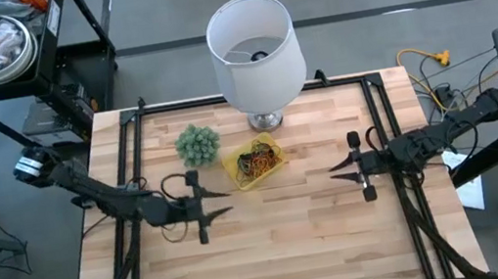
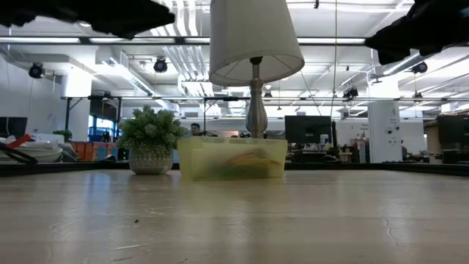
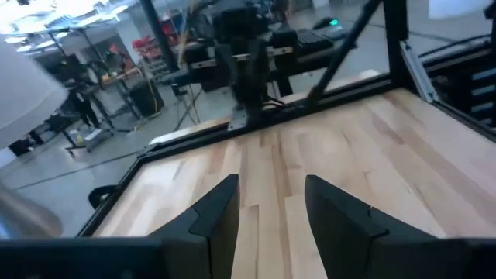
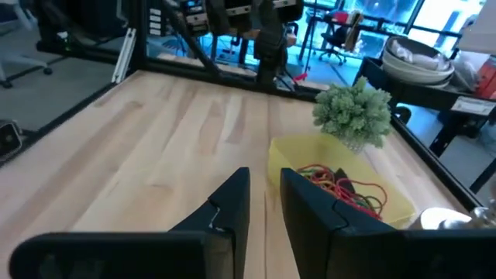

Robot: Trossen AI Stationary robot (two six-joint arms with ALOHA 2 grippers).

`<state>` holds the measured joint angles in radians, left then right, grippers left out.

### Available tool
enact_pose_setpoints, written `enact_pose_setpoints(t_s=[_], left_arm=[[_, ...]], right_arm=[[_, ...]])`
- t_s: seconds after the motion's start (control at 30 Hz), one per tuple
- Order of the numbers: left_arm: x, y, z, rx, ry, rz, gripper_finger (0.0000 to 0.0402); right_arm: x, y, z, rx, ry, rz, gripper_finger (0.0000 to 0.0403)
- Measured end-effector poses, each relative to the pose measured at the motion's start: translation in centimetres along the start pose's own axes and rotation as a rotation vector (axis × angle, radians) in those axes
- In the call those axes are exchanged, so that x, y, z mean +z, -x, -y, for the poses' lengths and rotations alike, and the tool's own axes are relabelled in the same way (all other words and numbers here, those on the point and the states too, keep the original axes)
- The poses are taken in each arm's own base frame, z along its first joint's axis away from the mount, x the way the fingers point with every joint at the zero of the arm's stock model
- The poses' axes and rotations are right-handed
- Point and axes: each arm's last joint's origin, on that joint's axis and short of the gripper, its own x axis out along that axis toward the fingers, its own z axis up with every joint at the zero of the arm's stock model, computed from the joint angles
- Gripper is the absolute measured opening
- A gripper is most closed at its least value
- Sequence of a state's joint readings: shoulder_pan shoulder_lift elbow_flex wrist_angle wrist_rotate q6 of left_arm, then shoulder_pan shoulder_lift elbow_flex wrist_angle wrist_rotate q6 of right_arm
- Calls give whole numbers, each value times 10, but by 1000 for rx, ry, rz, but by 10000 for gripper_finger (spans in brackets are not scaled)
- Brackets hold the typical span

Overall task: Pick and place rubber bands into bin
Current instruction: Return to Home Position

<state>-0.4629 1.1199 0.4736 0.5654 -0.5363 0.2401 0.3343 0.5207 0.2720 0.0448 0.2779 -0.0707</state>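
The yellow bin (image 1: 236,175) stands on the table in front of the lamp, and a tangle of red, orange, green and dark rubber bands (image 1: 260,160) lies in it. In the right wrist view the bin (image 4: 298,155) and its bands (image 4: 350,191) show ahead of the fingers. From table height the bin (image 2: 231,158) looks translucent. My left gripper (image 1: 227,202) hovers open to the bin's left and nearer the near edge, holding nothing (image 3: 271,194). My right gripper (image 1: 335,171) hovers open to the bin's right, its fingers a small way apart (image 4: 264,178), and it holds nothing. I see no loose bands on the table.
A white lamp (image 1: 254,48) stands at the far edge behind the bin. A fuzzy green plant (image 1: 197,144) sits to the bin's left, close to it. Black frame rails (image 1: 131,167) run along the table's left, right and far sides. Bare wood (image 1: 284,243) fills the near half.
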Motion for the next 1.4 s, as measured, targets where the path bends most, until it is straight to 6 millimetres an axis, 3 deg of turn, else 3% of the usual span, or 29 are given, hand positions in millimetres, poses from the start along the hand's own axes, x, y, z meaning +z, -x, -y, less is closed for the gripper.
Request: enact_pose_setpoints(t_s=[0.13, 0.33, 0.57, 0.9, 1.4], left_arm=[[-15, 14, -9, 24, 24, 40, 132], [-23, 27, -20, 29, 37, 79, 132], [-31, 19, -40, -116, 9, 119, 132], [-46, 12, -67, -80, 8, 82, 132], [-72, 60, -67, -41, 22, 187, 132]], right_arm=[[-4, 4, 4, -16, 14, 19, 68], [3, 9, 12, 112, 35, 90, 68], [4, 5, 26, 145, 21, 87, 68], [1, 1, 37, 104, 24, 82, 68], [-12, 9, 34, 86, 35, 114, 68]])
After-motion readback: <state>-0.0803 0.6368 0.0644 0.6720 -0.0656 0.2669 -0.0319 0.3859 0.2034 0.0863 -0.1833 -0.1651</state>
